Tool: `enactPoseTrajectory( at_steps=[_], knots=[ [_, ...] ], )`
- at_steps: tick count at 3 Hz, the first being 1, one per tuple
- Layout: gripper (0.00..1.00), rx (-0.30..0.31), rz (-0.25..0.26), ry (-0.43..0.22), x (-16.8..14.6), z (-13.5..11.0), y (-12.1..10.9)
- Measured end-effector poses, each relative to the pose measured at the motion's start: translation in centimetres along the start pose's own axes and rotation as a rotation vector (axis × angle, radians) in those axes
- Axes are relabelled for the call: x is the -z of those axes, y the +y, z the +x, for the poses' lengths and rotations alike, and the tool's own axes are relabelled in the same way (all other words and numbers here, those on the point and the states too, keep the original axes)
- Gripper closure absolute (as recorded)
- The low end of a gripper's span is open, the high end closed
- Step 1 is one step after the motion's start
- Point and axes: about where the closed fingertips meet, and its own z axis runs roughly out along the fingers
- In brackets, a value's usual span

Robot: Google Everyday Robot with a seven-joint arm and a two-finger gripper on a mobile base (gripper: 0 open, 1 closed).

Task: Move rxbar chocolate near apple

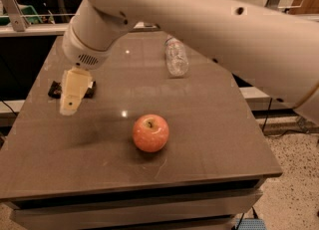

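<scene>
The rxbar chocolate (56, 90), a flat dark bar, lies near the table's left edge and is mostly hidden behind my gripper. My gripper (72, 94), with cream-coloured fingers pointing down, hangs right over the bar on its near side. The red-orange apple (150, 133) stands upright near the middle front of the table, well to the right of the gripper and the bar. My white arm reaches across the top of the view from the right.
A clear crinkled plastic bottle (176, 56) lies at the back of the brown table (209, 124). A counter rail and a person run along behind the table. The floor drops away to the right of the table edge.
</scene>
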Motion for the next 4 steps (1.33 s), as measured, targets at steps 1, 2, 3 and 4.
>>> enactPoseTrajectory(
  at_steps=[1,2,3,4],
  knots=[
    [0.00,-0.050,0.018,0.004,-3.8,0.3,0.1],
    [0.00,-0.112,0.019,0.009,-6.3,1.5,-0.1],
    [0.00,-0.169,0.018,0.014,-8.3,2.6,-0.2],
    [0.00,-0.170,0.018,0.014,-8.4,2.6,-0.2]
  ],
)
